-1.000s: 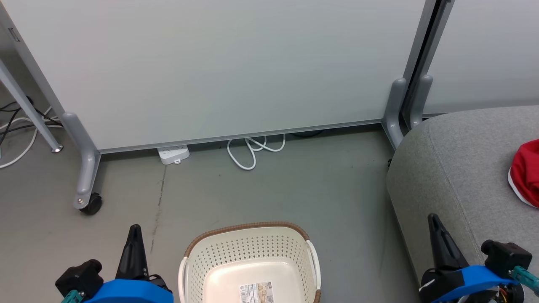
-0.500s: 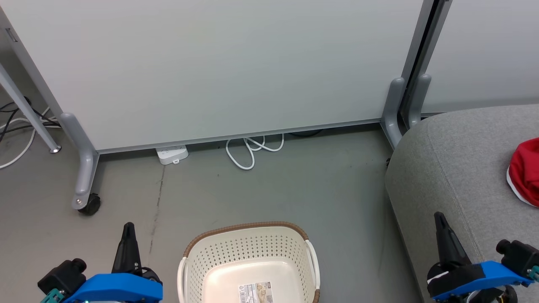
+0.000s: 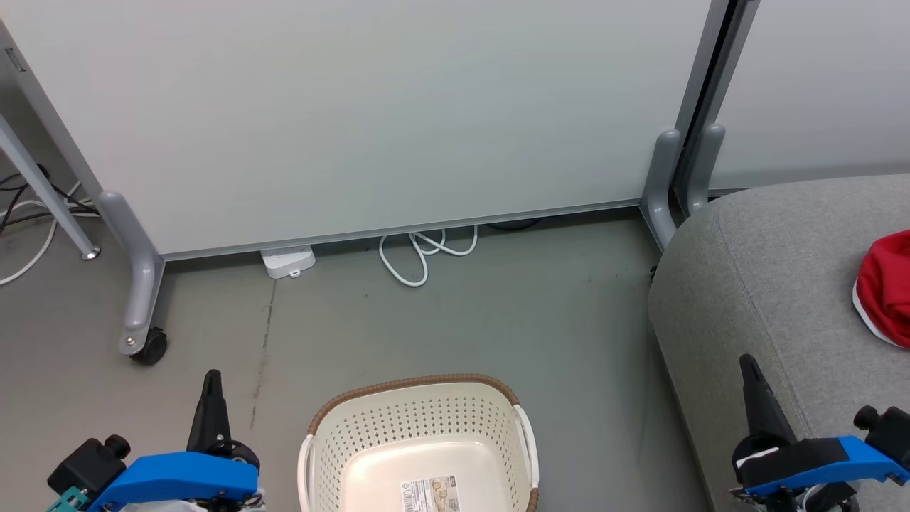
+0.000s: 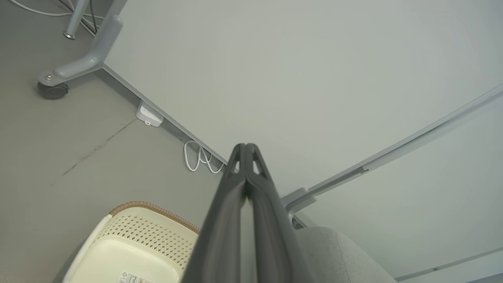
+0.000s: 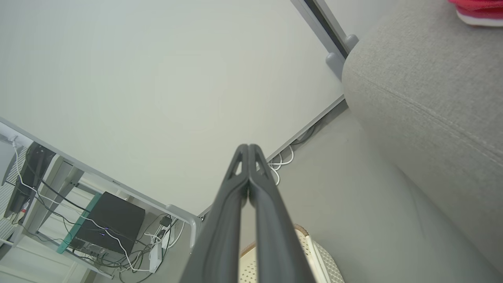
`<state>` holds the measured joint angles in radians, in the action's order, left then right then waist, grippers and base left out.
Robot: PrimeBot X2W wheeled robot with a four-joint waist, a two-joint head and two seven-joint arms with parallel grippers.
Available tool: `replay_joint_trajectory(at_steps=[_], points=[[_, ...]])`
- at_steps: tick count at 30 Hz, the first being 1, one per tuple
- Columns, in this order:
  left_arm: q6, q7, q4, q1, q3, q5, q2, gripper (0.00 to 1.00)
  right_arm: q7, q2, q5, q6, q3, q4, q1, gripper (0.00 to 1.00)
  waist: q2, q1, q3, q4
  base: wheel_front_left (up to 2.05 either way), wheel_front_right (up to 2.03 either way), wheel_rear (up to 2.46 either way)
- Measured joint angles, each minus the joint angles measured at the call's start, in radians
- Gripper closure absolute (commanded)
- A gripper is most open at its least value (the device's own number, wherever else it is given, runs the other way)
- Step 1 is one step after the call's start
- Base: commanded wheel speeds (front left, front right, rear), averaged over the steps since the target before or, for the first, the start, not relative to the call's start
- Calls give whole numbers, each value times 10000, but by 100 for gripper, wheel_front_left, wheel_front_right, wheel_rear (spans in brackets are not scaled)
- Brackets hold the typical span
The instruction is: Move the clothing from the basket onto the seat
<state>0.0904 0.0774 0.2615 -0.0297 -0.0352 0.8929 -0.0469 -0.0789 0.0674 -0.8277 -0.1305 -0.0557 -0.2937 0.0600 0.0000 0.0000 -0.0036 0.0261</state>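
Zero items in our basket (image 3: 419, 419); the red clothing (image 3: 885, 284) sits on the seat (image 3: 768, 284) at 3 o'clock. Both jaws pressed together, empty. We reckon it could slide off an edge we can't see.

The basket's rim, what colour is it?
The basket has a brown, woven-look rim; the head view shows it best.

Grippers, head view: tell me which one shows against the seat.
The right gripper: it shows against the grey seat, while the left gripper shows against the floor, left of the basket.
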Motion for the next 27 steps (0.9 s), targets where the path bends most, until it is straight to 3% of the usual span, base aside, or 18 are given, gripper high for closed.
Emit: replay_joint_trajectory(at_steps=[27], points=[[161, -763, -54, -315, -309, 2905, -4, 100, 784, -65, -3172, 0, -240, 199, 174, 100, 0, 0, 22, -85, 0, 0, 0]])
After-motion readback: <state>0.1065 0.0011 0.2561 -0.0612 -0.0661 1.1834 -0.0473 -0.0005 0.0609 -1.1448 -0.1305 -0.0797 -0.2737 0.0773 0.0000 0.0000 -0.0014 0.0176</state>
